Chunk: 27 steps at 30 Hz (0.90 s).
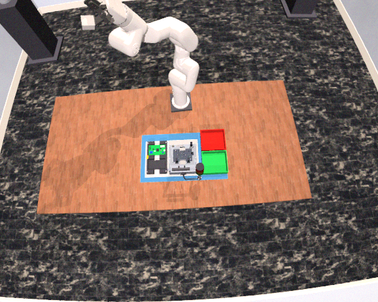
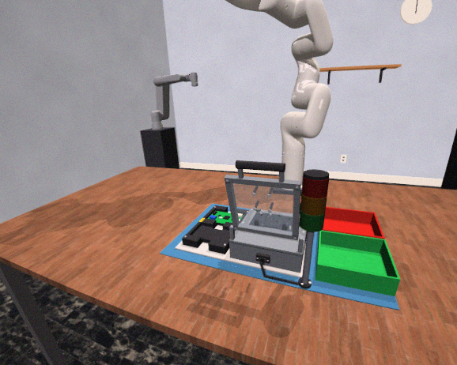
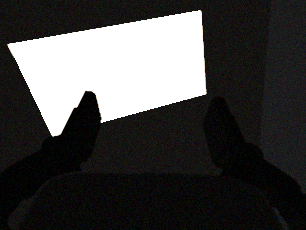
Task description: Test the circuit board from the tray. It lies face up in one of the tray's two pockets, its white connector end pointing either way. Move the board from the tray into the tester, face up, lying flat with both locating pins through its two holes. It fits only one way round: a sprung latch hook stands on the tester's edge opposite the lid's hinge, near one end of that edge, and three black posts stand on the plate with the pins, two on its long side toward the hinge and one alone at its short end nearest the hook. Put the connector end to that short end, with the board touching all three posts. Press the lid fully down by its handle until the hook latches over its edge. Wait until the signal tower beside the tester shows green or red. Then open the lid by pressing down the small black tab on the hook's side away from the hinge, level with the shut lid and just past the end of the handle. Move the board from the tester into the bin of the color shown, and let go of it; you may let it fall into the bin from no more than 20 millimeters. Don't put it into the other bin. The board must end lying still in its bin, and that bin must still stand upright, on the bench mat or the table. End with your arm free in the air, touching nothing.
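Note:
The green circuit board (image 1: 157,150) lies face up in the far pocket of the black tray (image 1: 157,157), left of the tester; it also shows in the exterior view (image 2: 222,216). The tester (image 1: 182,156) stands with its clear lid (image 2: 262,199) raised upright and its black handle (image 2: 260,166) on top; its plate is bare. The signal tower (image 2: 315,200) stands beside it, with no lamp lit. My gripper (image 3: 153,107) (image 1: 93,7) is open and empty, with fingers wide apart, high up and far behind the table at the top left.
A red bin (image 1: 212,139) and a green bin (image 1: 214,161) stand right of the tester on the blue mat (image 1: 184,158). My arm's base (image 1: 181,102) stands behind the mat. The wrist view faces a bright white panel (image 3: 120,70) in darkness.

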Available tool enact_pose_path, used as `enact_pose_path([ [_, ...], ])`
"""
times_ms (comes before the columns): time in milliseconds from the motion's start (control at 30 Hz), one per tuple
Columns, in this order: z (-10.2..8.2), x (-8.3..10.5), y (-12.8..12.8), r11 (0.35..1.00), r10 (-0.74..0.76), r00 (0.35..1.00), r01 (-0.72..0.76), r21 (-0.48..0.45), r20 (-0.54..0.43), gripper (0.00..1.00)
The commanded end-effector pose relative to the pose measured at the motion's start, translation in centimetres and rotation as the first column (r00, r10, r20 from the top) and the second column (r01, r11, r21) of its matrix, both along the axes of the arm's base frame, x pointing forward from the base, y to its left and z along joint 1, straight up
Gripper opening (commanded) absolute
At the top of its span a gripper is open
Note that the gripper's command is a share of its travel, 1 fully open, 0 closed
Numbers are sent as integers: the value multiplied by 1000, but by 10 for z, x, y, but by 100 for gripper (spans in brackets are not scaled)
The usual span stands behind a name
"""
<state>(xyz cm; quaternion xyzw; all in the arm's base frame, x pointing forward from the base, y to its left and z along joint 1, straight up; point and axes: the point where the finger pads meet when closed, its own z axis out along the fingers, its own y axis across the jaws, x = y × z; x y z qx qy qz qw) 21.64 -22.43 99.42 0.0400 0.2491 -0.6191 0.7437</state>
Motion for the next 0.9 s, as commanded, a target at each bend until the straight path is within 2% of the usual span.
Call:
enact_pose_path([
  [0, 1, -1, 1, 1000, 0, 1000, 0, -2, 2, 100],
  [633, 1, 0, 1, 1000, -1, 1000, 1, -1, 0, 100],
  [767, -2, 6, -2, 1000, -11, 1000, 11, 6, -23, 100],
  [867, -8, 18, -8, 999, -29, 997, 30, 17, -68, 100],
])
